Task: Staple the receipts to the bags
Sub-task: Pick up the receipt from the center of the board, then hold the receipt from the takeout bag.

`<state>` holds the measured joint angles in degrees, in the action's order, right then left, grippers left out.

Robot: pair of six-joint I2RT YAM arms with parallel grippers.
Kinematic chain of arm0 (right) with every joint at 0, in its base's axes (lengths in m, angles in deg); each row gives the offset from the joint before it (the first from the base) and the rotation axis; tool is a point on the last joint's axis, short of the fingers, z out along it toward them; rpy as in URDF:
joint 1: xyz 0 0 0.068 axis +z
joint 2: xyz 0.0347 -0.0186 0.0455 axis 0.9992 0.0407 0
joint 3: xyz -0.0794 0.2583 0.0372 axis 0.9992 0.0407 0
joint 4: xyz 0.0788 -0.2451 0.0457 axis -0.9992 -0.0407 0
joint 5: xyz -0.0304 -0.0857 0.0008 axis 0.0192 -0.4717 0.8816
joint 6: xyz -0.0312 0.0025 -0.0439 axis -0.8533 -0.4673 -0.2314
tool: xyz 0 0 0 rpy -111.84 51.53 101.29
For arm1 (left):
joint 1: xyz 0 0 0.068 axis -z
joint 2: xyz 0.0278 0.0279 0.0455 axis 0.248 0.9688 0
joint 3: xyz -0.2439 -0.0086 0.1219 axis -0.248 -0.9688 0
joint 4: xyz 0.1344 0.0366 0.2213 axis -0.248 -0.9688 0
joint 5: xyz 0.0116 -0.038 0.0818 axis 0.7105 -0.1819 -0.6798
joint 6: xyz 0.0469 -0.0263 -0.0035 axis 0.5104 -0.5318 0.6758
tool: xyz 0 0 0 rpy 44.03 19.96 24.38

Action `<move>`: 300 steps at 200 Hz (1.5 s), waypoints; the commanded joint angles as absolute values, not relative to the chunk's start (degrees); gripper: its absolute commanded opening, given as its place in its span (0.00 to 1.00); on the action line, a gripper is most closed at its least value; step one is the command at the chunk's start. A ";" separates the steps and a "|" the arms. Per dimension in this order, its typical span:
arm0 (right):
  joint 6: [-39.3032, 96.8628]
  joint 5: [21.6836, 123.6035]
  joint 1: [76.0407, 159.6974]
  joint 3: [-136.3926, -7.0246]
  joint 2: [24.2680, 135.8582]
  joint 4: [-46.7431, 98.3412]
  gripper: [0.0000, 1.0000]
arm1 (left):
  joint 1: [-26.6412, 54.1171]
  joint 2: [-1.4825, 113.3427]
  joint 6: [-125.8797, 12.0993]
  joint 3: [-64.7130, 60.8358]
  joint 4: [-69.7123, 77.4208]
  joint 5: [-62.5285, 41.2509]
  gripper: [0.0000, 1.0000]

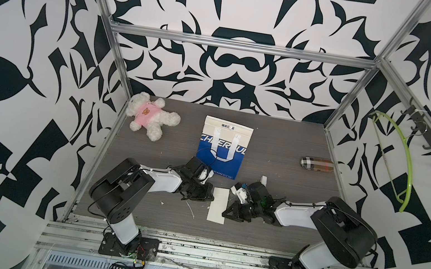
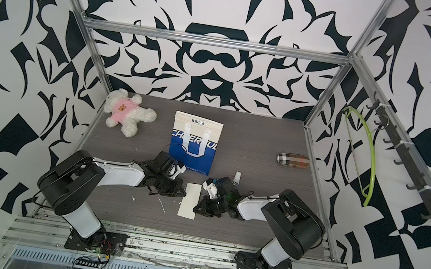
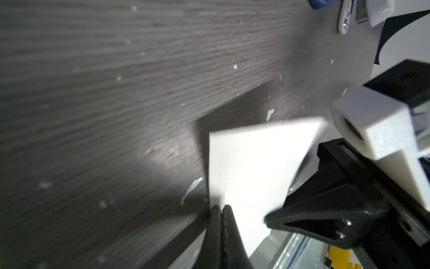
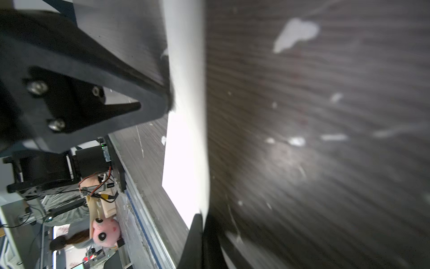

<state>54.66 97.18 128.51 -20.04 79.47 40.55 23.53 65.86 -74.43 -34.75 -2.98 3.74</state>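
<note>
Both claws (image 1: 210, 196) (image 1: 226, 214) low beside receipt (image 1: 218, 206)

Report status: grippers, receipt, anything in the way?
Right gripper shut on receipt edge; left gripper at opposite edge, grip unclear. Receipt short of bag, unstapled. Stapler beside right arm; nothing between receipt and bag.

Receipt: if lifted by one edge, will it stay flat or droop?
Probably stays flat: the receipt is a short, stiff paper slip, pinched at one edge by the right gripper. Likely light, so a nudge could slide it across the table.
</note>
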 commanded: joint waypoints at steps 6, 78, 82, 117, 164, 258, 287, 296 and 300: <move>47.08 93.36 128.27 -19.78 70.90 33.94 0.00 | 23.30 57.92 -73.35 -29.04 -13.97 -1.12 0.43; 24.98 86.24 128.28 -23.44 44.29 18.53 0.00 | 9.10 39.85 -64.04 -14.10 -23.39 -1.82 0.98; 23.90 85.65 128.28 -23.88 43.16 17.65 0.00 | 8.35 40.18 -62.77 -12.65 -24.21 -1.83 0.98; 15.30 82.84 128.27 -30.09 39.57 14.18 0.00 | 2.19 44.94 -52.24 -2.62 -25.68 1.21 1.00; 9.31 85.36 122.99 -41.38 49.24 17.02 0.00 | -5.04 55.53 -39.01 2.64 -14.57 18.23 1.00; 12.86 97.79 114.30 -51.40 65.81 27.81 0.00 | -5.60 74.05 -20.17 14.94 -25.44 43.05 0.98; 14.69 99.24 114.29 -52.39 68.84 30.53 0.00 | -4.02 76.12 -20.16 14.91 -24.68 42.07 0.98; 15.61 100.18 114.30 -52.77 70.08 31.57 0.00 | -3.49 76.62 -20.20 14.97 -24.32 42.08 0.98; 16.12 100.57 114.30 -53.05 70.76 32.02 0.00 | -3.18 76.83 -20.44 14.91 -23.99 42.08 0.98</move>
<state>13.40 96.92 114.39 -49.74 68.85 26.21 -4.75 75.37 -21.74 13.90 -24.32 39.57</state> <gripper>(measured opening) 0.049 0.981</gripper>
